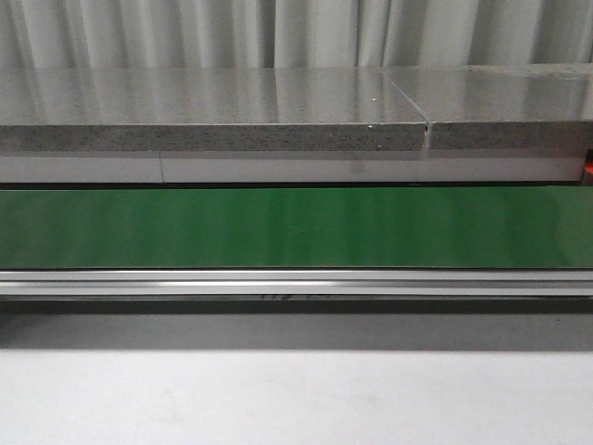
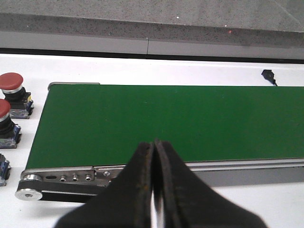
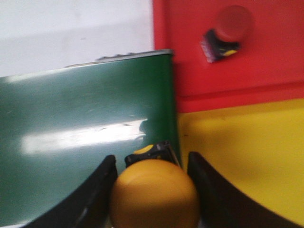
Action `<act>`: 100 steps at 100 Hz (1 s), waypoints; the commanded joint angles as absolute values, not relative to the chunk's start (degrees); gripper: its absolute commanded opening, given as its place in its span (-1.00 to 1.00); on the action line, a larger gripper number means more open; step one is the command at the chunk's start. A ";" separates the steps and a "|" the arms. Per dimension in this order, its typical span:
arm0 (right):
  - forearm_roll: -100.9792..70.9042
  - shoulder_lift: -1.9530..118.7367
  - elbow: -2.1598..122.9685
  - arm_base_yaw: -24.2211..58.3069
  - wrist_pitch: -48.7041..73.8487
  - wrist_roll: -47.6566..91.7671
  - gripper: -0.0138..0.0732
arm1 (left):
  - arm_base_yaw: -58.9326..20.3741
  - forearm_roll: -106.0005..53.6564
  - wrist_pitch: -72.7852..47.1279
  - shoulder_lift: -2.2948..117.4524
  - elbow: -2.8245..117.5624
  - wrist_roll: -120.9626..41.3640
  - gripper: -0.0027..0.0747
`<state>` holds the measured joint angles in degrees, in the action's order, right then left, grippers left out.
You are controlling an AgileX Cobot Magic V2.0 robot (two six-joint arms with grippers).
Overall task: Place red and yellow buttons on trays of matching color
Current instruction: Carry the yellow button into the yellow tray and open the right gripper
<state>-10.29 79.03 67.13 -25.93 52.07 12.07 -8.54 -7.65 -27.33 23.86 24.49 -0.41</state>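
Note:
In the right wrist view my right gripper [image 3: 152, 158] is shut on a yellow button [image 3: 154, 194], a finger pressed against each side of its domed cap. It hangs over the end of the green belt [image 3: 80, 109], beside the yellow tray [image 3: 247, 152]. Past that lies the red tray [image 3: 270, 71], with a red button [image 3: 230, 28] lying on it. My left gripper [image 2: 154, 142] is shut and empty above the belt's [image 2: 166, 118] near rail. Two red buttons [image 2: 12, 86] [image 2: 4, 116] stand on the white table off the belt's end. Neither gripper shows in the front view.
The green belt [image 1: 296, 227] runs across the front view with a metal rail [image 1: 296, 281] along its near side. A grey stone counter [image 1: 213, 111] stands behind it. A black plug [image 2: 269, 76] lies on the white table beyond the belt.

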 commanded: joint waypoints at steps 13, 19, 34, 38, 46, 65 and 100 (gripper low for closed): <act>-10.80 79.65 68.02 -35.52 47.87 9.08 -0.29 | -9.01 -8.02 -22.69 24.21 25.96 -0.43 -0.98; -10.97 80.70 66.51 -36.57 46.26 8.98 -0.29 | -9.01 -8.02 -22.69 24.21 25.96 -0.43 -0.98; -11.19 83.17 61.11 -36.78 39.64 8.98 -0.29 | -9.01 -8.02 -22.69 24.21 25.96 -0.43 -0.98; -11.19 83.95 59.94 -36.78 38.12 8.98 -0.29 | -9.01 -8.02 -22.69 24.21 25.96 -0.43 -0.98; -11.19 85.57 58.57 -36.78 35.99 8.98 -0.29 | -9.01 -8.02 -22.69 24.21 25.96 -0.43 -0.98; -11.19 89.62 58.51 -36.78 34.50 8.98 -0.29 | -9.01 -8.02 -22.69 24.21 25.96 -0.43 -0.98; -11.19 93.48 58.51 -36.78 34.64 8.98 -0.12 | -9.01 -8.02 -22.69 24.21 25.96 -0.43 -0.98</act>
